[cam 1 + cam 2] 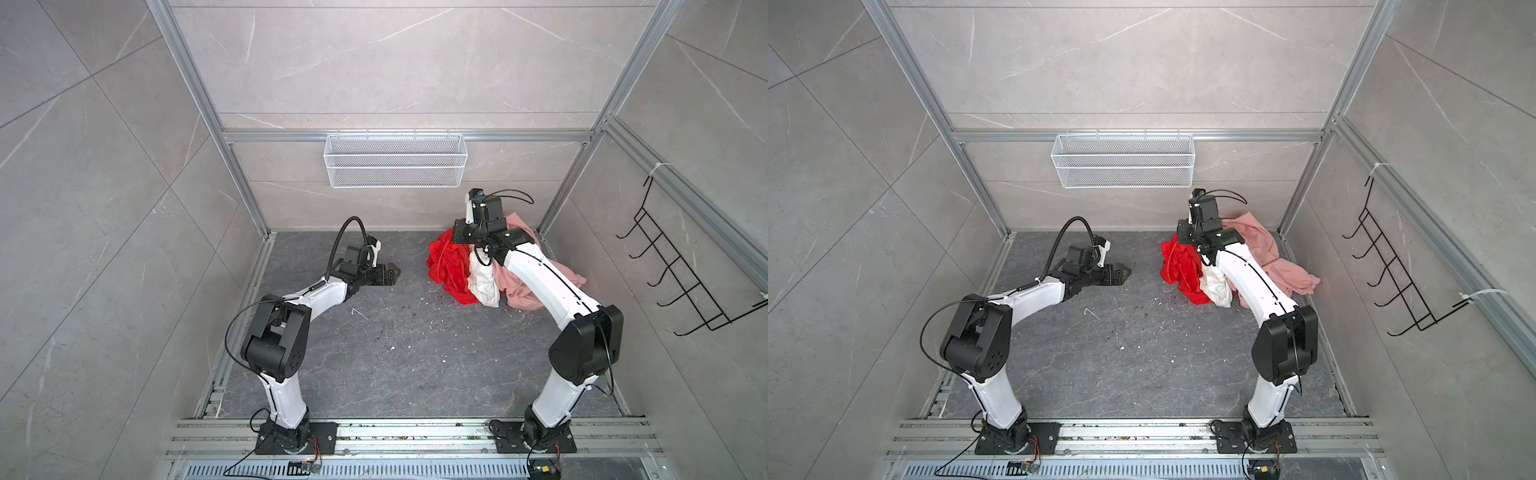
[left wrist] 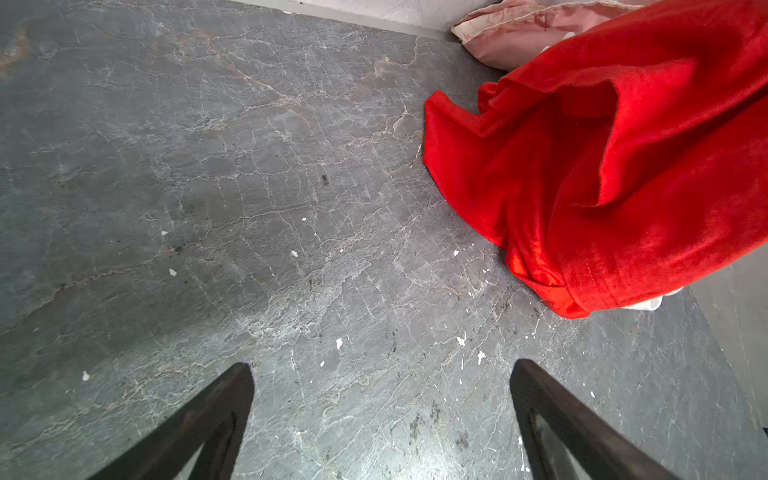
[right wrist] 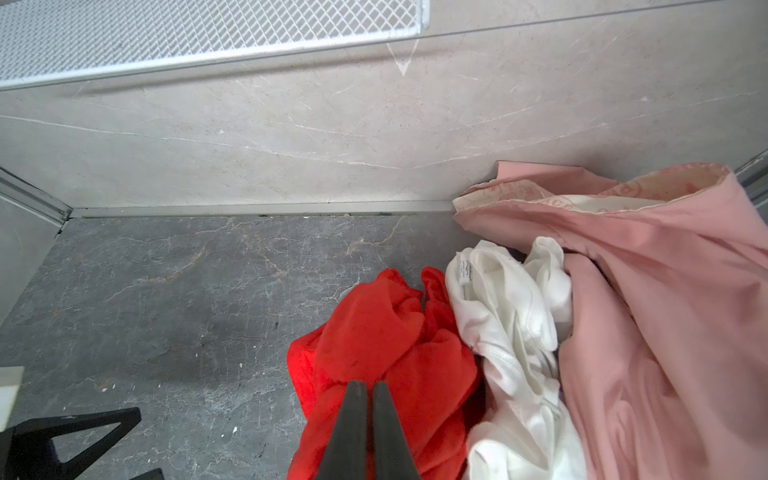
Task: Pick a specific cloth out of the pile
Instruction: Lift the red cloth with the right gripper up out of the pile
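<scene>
Your left gripper (image 1: 392, 274) sits low over the dark stone floor (image 1: 374, 353), left of the heap, with its jaws wide apart and nothing between them. The left wrist view shows this best: both black fingers (image 2: 216, 411) are splayed over bare floor. That view also gives you something the top views do not. The cloth (image 2: 602, 166), the bright red one, rises off the floor in a drawn-up drape toward the frame's edge. It is well apart from the left jaws and they do not touch it.

In both top views the pile (image 1: 478, 291) lies in the back right corner of the floor. The red cloth is on its left side, the white cloth (image 3: 498, 316) is in the middle, and the pink cloth (image 1: 1287, 270) spreads to the right, passing under the right arm (image 1: 548, 286). From above, that arm's wrist covers its fingertips, so you cannot read the grip there.

The right wrist view settles it. The right gripper (image 3: 369, 388) has its jaws pressed together, and red fabric bunches into a peak right at their tips, so the cloth is pinched there. In the same view the white cloth touches the red along one side. The pink cloth lies beyond it against the back wall.
</scene>
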